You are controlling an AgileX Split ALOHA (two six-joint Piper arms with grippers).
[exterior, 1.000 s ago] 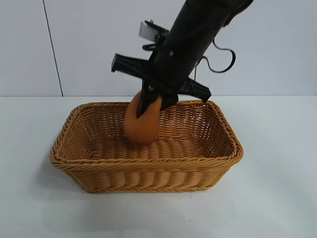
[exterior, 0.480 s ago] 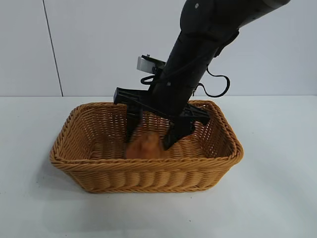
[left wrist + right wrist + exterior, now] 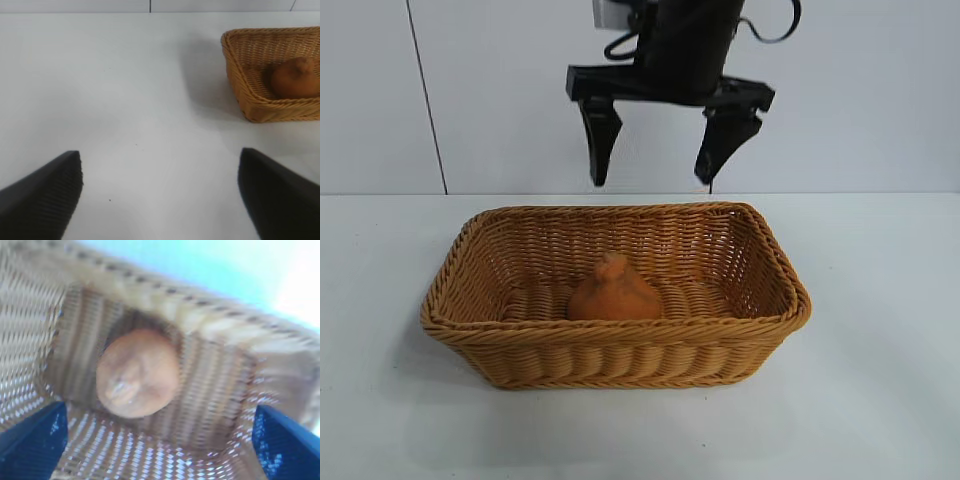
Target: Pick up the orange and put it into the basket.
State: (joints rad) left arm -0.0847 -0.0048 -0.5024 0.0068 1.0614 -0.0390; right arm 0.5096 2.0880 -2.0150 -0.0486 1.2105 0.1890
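The orange point(image 3: 613, 293), dull brownish-orange with a knobby top, lies on the floor of the woven basket point(image 3: 520, 335), near its middle. My right gripper point(image 3: 655, 173) hangs open and empty well above the basket, its two black fingers apart. In the right wrist view the orange point(image 3: 137, 372) sits free on the basket floor point(image 3: 210, 405) between and beyond the open gripper point(image 3: 157, 442). My left gripper point(image 3: 160, 195) is open over bare table, away from the basket point(image 3: 250, 102); the orange point(image 3: 295, 77) shows inside it there.
The white table point(image 3: 880, 400) surrounds the basket on all sides. A white wall stands behind the table.
My right gripper let go of the orange, which dropped to the basket floor. The gripper then rose out of the basket, fingers apart.
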